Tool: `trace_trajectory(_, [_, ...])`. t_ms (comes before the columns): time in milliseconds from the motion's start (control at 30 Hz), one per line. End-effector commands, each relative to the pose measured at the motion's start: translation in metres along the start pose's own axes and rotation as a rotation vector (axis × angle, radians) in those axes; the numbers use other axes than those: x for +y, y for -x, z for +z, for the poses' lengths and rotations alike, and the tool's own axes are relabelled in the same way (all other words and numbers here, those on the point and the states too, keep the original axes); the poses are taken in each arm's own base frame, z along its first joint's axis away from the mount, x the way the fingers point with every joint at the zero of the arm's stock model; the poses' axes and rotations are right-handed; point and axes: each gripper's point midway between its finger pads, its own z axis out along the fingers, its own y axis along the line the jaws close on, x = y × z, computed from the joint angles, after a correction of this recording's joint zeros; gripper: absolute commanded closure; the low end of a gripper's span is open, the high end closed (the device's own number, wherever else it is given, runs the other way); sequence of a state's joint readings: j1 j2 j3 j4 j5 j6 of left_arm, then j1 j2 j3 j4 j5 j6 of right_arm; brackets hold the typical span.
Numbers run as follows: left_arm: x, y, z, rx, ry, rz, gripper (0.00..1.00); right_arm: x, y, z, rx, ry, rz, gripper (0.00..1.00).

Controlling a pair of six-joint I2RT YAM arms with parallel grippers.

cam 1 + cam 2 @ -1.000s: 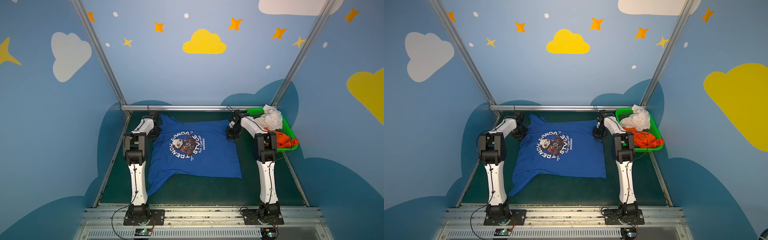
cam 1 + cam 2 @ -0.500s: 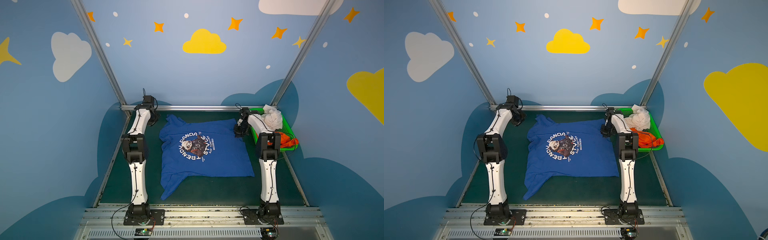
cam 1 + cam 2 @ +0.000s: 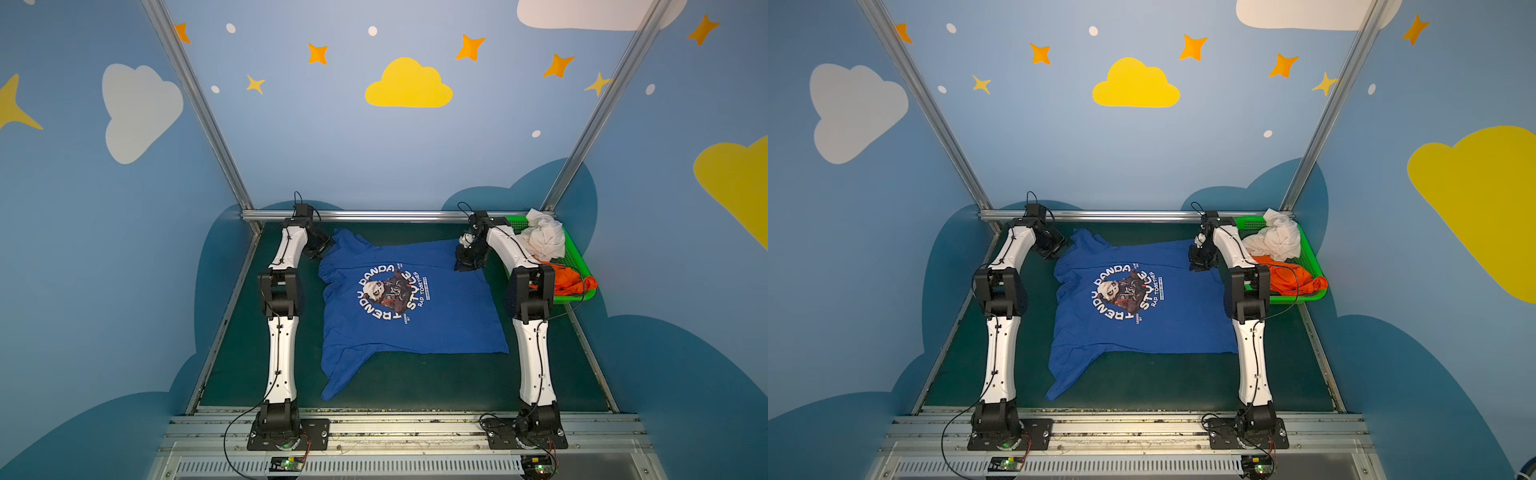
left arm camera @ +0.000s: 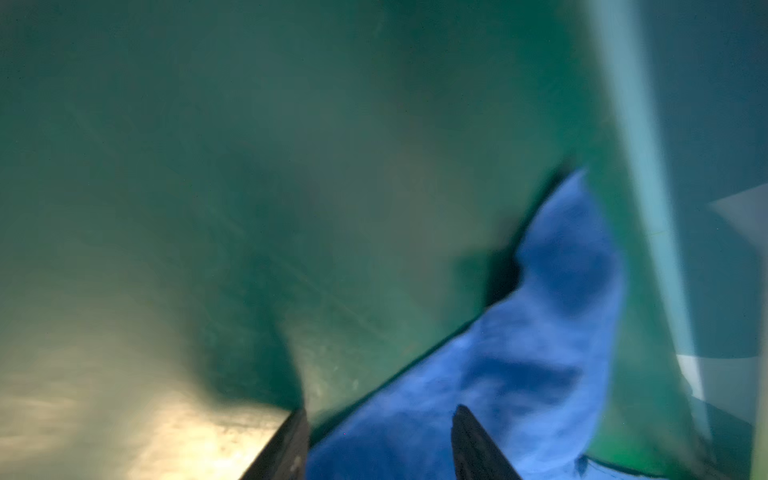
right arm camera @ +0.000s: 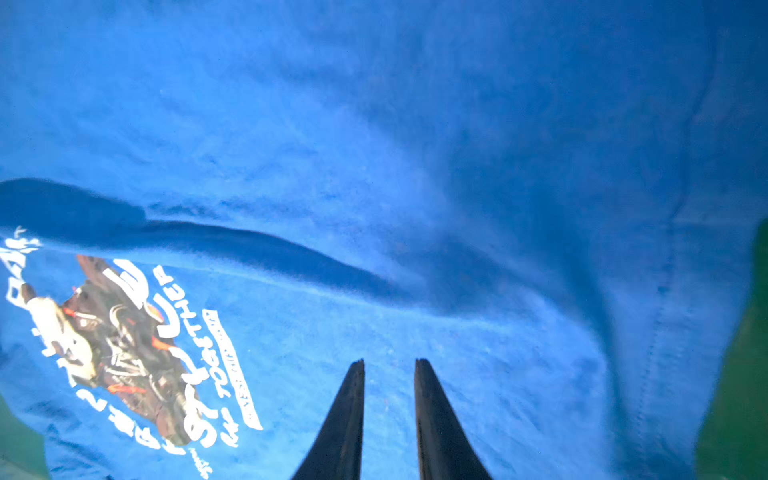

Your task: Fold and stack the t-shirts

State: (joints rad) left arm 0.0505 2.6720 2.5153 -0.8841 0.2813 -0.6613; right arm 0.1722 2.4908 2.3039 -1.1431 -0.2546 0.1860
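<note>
The royal-blue t-shirt [image 3: 415, 324] [image 3: 1142, 324] lies spread on the green table, its round white-lettered print facing up. One sleeve trails toward the near edge. My left gripper [image 3: 322, 247] [image 4: 380, 409] hangs open at the shirt's far left corner, with blue cloth [image 4: 519, 374] below its spread fingers. At the far right corner my right gripper [image 3: 465, 262] [image 5: 390, 361] hovers over the cloth [image 5: 457, 208], jaws a narrow gap apart and nothing pinched. A crumpled white t-shirt [image 3: 544, 239] and an orange t-shirt [image 3: 569, 280] sit in the basket.
A green mesh basket [image 3: 577, 257] [image 3: 1310, 257] stands at the far right corner, right next to the right arm. A metal rail [image 3: 374, 215] runs along the far edge. Blue walls close in on both sides.
The blue t-shirt slid to the right. The left gripper let go of it and opened wide. The right jaws parted slightly.
</note>
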Motion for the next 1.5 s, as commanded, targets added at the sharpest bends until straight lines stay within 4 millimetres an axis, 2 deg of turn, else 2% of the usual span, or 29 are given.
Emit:
trace_trajectory(0, [0.009, -0.036, 0.018, 0.125, 0.021, 0.028, 0.40, 0.019, 0.001, -0.030, -0.033, 0.050, -0.030, 0.75])
trace_trajectory(100, [0.003, -0.051, 0.022, 0.150, 0.032, 0.086, 0.40, 0.025, 0.001, -0.032, -0.038, 0.064, -0.038, 0.75])
trace_trajectory(267, [0.026, -0.053, 0.026, 0.116, 0.207, 0.140, 0.45, 0.033, -0.003, -0.033, -0.033, 0.074, -0.054, 0.75])
trace_trajectory(433, [0.045, -0.053, 0.016, 0.065, 0.388, 0.261, 0.53, 0.035, -0.010, -0.034, -0.025, 0.072, -0.062, 0.75])
trace_trajectory(467, [0.046, -0.054, 0.016, 0.064, 0.404, 0.277, 0.56, 0.035, -0.011, -0.035, -0.025, 0.072, -0.062, 0.75])
trace_trajectory(600, [0.057, -0.052, 0.013, 0.058, 0.452, 0.295, 0.82, 0.034, -0.016, -0.037, -0.027, 0.071, -0.057, 0.75])
trace_trajectory(667, [0.060, -0.043, 0.008, 0.033, 0.468, 0.284, 0.90, 0.034, -0.019, -0.037, -0.023, 0.069, -0.059, 0.74])
trace_trajectory(900, [0.053, 0.000, -0.005, -0.081, 0.379, 0.226, 0.90, 0.031, -0.033, -0.020, 0.022, 0.066, -0.042, 0.75])
trace_trajectory(1067, [0.037, 0.024, 0.002, -0.128, 0.242, 0.195, 0.90, 0.033, -0.043, -0.010, 0.048, 0.070, -0.036, 0.76])
trace_trajectory(1333, [0.024, 0.052, 0.006, -0.206, 0.132, 0.145, 0.87, 0.040, -0.048, -0.012, 0.051, 0.075, -0.044, 0.76])
trace_trajectory(1467, [0.008, 0.066, 0.011, -0.247, 0.041, 0.133, 0.88, 0.050, -0.053, -0.015, 0.055, 0.091, -0.060, 0.76])
